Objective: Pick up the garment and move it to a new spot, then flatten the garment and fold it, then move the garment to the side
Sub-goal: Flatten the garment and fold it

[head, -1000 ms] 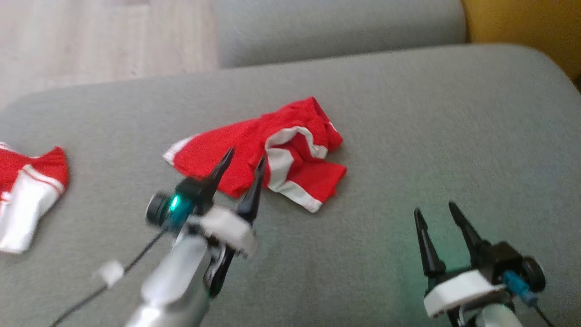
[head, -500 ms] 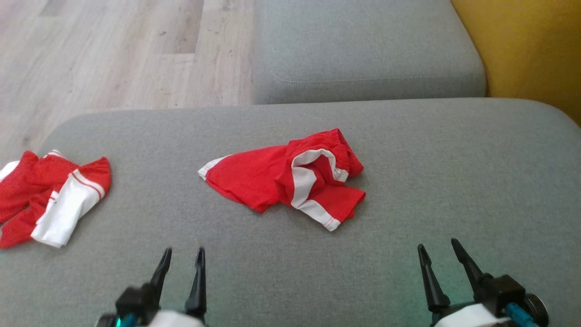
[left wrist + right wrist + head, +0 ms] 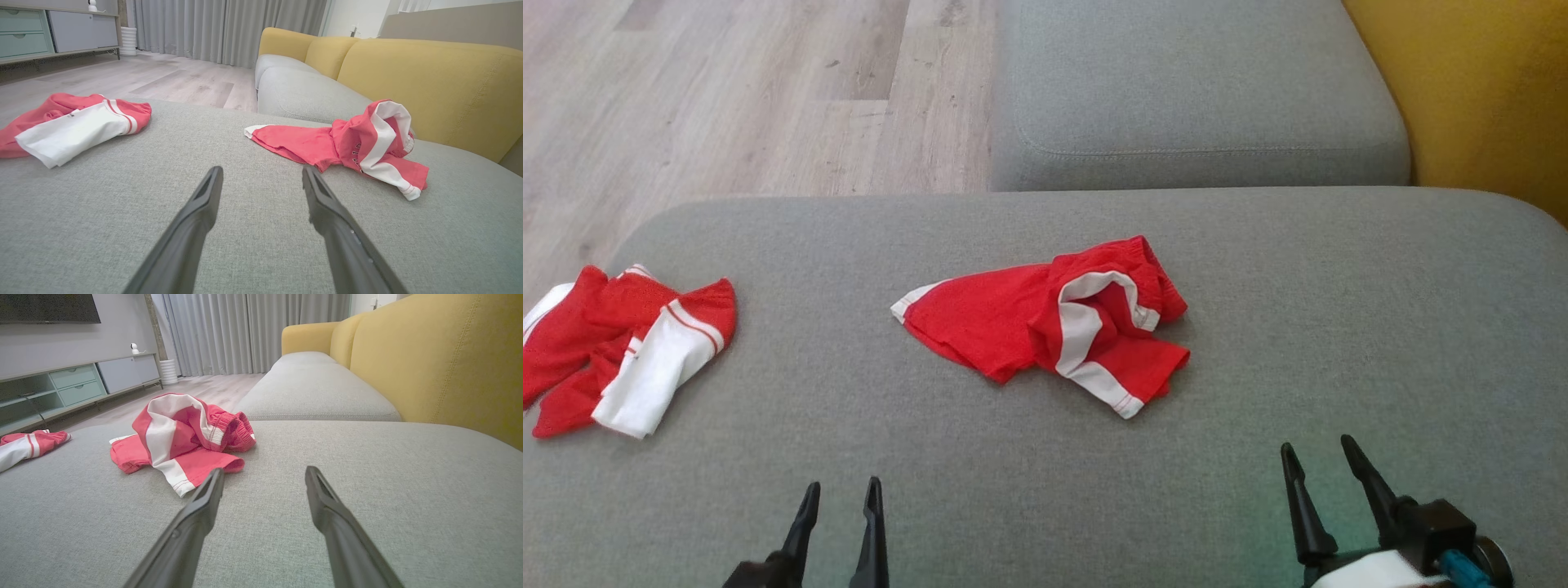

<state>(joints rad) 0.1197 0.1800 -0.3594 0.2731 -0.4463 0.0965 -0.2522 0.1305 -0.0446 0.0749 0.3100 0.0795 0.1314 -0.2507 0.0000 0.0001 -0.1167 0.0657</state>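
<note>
You see a grey sofa seat (image 3: 1339, 327) under and ahead of the jaws, with a second grey cushion (image 3: 1192, 90) beyond it. Yellow backrests (image 3: 449, 367) stand right of the jaws. Pale wood floor (image 3: 727, 98) lies ahead left, and past it are grey curtains (image 3: 245, 330) and a low cabinet (image 3: 81, 379).

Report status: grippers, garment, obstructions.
Left gripper and right gripper open, empty. Red-and-white garment crumpled mid grey cushion, untouched. Second garment off at cushion's left edge; nothing lying between grippers and target.
</note>
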